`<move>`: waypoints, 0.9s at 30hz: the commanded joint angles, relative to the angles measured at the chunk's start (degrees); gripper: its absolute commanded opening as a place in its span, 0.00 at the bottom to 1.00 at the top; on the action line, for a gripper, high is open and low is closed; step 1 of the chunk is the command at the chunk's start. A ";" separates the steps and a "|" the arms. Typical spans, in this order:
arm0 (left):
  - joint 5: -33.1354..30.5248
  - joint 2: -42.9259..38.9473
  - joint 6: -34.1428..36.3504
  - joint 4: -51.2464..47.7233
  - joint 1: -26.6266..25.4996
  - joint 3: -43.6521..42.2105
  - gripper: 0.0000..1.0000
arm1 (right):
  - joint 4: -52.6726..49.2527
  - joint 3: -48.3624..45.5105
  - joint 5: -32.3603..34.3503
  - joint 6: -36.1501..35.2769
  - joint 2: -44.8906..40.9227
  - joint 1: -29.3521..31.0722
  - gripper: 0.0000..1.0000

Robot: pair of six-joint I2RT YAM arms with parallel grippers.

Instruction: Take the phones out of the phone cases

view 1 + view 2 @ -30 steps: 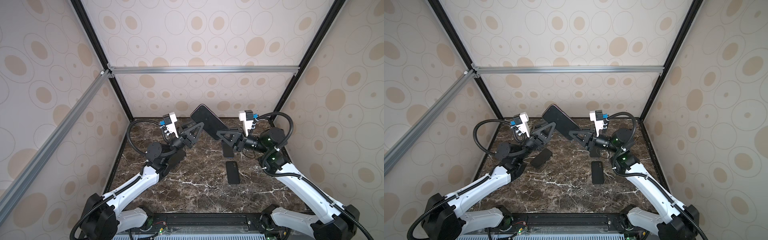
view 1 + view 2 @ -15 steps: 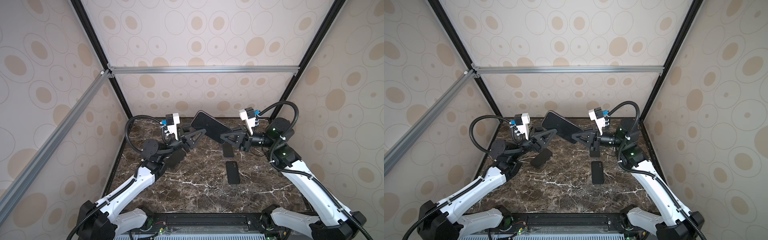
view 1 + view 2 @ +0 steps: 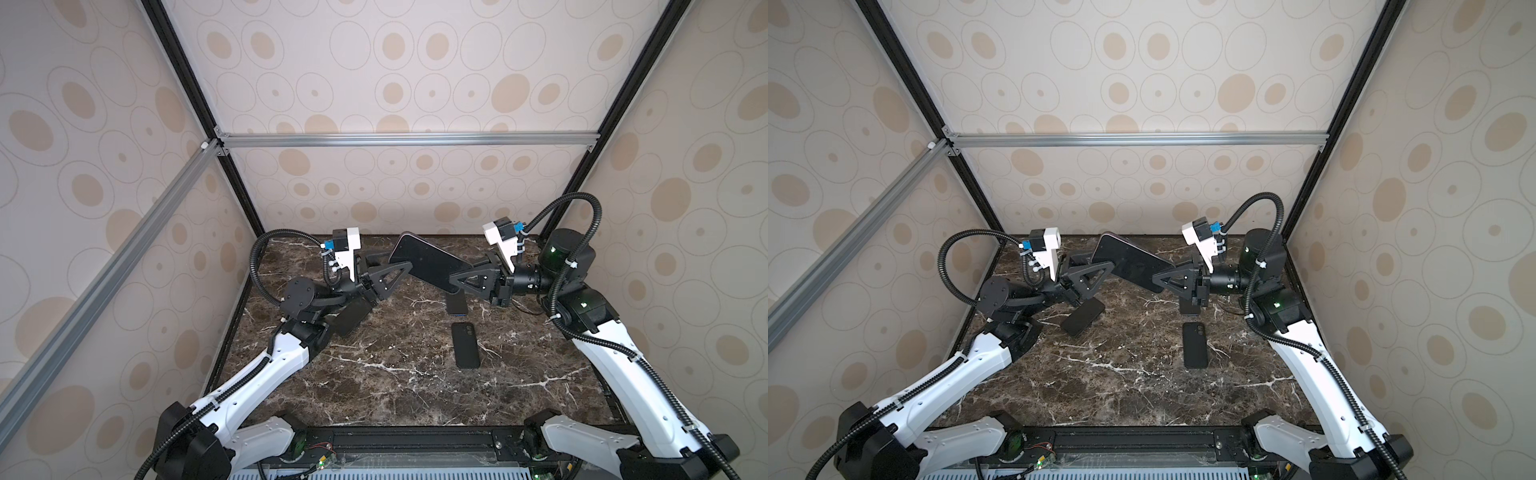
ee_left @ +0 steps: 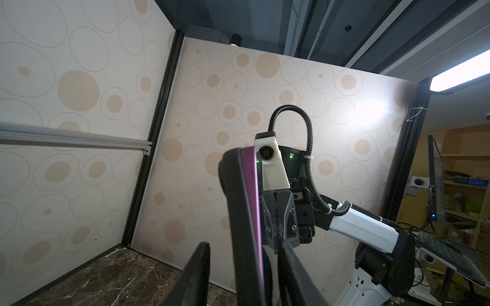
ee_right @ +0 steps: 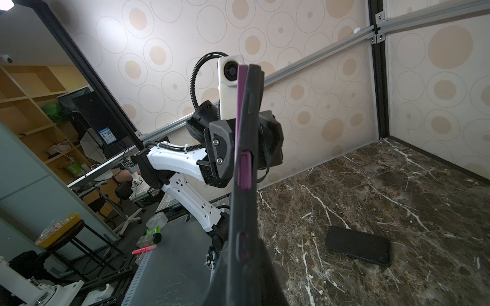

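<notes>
Counter: dark veined marble across the lower half of both top views; both arm bases stand at its near edge.
Loose handset: black, lying flat right of centre, apart from both arms.
Second handset: dark, flat on the counter just beyond the loose one; partly covered by the right gripper above it.
Third handset: dark, flat at centre left, below the left gripper.
Right gripper: reaches in from the right of the frame; jaws clamped on the lower end of the phone.
Phone: held clear above the counter at frame centre, tilted; its upper end points to the upper left; its purple edge shows in both wrist views.
Phone case: black shell seated along the phone's back and rim; the phone is not yet out of it.
Left gripper: reaches in from the left; jaws apart, straddling the phone's upper end; one finger stands off the case with a gap.
Back wall: pale panel with tan circles.
</notes>
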 commanded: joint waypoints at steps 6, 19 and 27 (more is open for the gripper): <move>2.80 0.20 -1.50 3.96 0.64 2.88 0.39 | -4.62 3.38 -3.17 -5.67 -1.71 -1.05 0.00; 4.85 1.72 -2.65 5.13 0.73 3.69 0.18 | -5.53 4.38 -3.20 -6.77 -1.32 -1.94 0.00; 2.52 1.81 -3.79 7.10 0.82 3.42 0.00 | 4.97 1.82 -1.01 0.32 -2.20 -1.99 0.16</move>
